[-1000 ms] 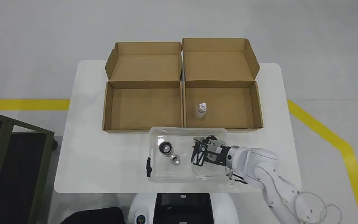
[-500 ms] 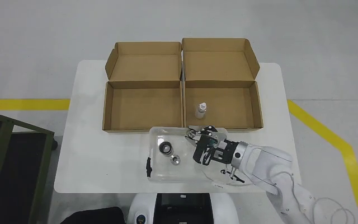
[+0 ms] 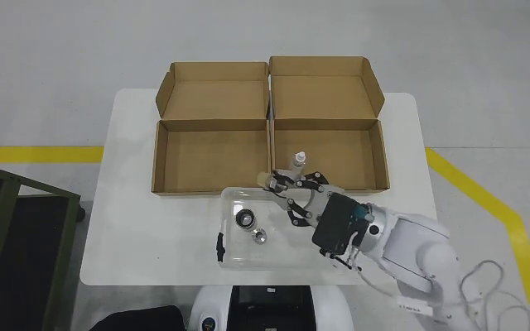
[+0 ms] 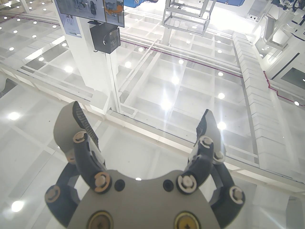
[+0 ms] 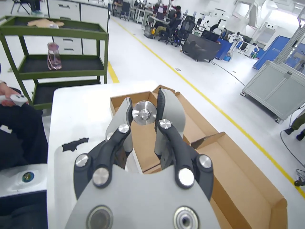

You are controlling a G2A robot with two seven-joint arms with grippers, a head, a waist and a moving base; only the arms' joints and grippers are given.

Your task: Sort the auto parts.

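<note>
My right gripper [image 3: 276,182] hangs over the far rim of the clear tray [image 3: 232,258], close to where the two cardboard boxes meet. It is shut on a round silver metal part [image 5: 144,114], pinched between both fingers [image 5: 161,107]. The left box [image 3: 211,159] has nothing in it. A small white bottle [image 3: 298,160] stands in the right box [image 3: 364,161]. A dark ring part [image 3: 246,218] and a small silver part [image 3: 260,237] lie in the tray. My left gripper [image 4: 140,117] is open, points up at the ceiling and holds nothing.
A small black piece [image 3: 219,246] sits at the tray's left edge. Both box lids stand open at the far side of the white table [image 3: 124,207]. A green cart [image 3: 29,240] stands left of the table.
My right gripper has lifted out of the tray with the metal part and moved toward the boxes, turning as it rose.
</note>
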